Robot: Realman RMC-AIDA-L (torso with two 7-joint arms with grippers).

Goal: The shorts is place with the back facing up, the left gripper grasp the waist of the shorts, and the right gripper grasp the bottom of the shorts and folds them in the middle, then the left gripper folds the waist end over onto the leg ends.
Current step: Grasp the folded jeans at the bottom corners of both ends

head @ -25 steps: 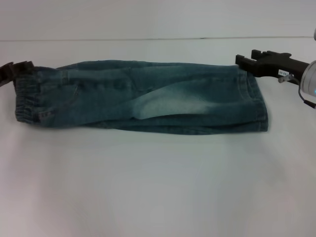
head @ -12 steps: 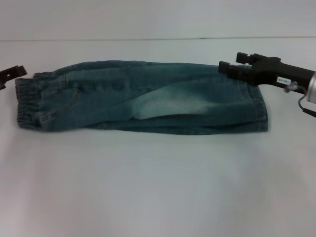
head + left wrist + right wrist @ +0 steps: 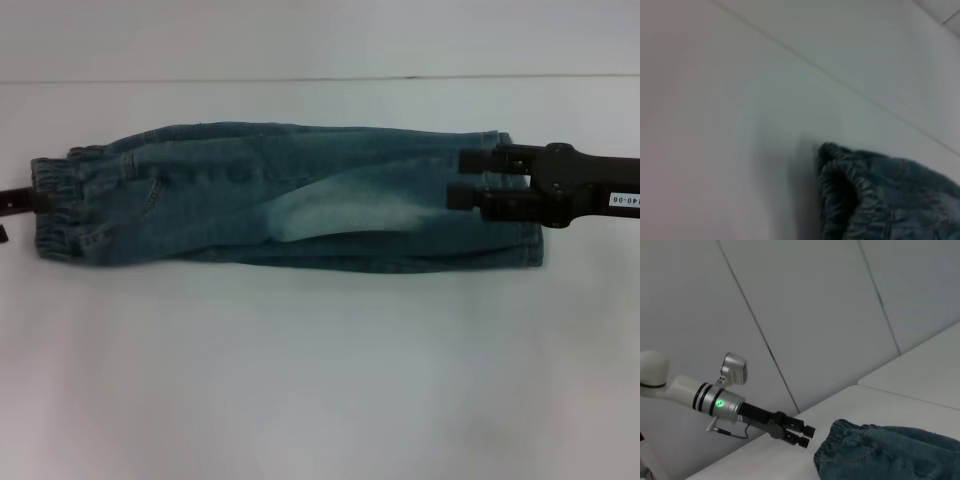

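— While the shorts [image 3: 280, 200] lie flat, what is the cloth like?

— Faded blue-green denim, paler in a worn patch near the middle, folded lengthwise into one long band across the white surface [image 3: 320, 380]. The waist [image 3: 850, 185] is gathered elastic, ruffled and puckered, and it is the narrower end, on the robot's left. The hems [image 3: 530, 245] are straight and stitched, stacked at the wider end on the right.

— Where is the left gripper [image 3: 807, 436]?

— Low at the waist end, just beside the ruffled band. From the head view its black tip meets the edge of the waist; from the right wrist view a sliver of surface shows between them, so I cannot tell whether they touch. Its jaws stand wide open, with no cloth between them.

— And the right gripper [image 3: 460, 178]?

— It reaches in from the right, over the hem end of the shorts. Its two black fingers [image 3: 482, 160] are blocky and lie side by side above the denim, one toward the far edge, one nearer the middle. The jaws are spread, with cloth showing in the gap and nothing clamped.
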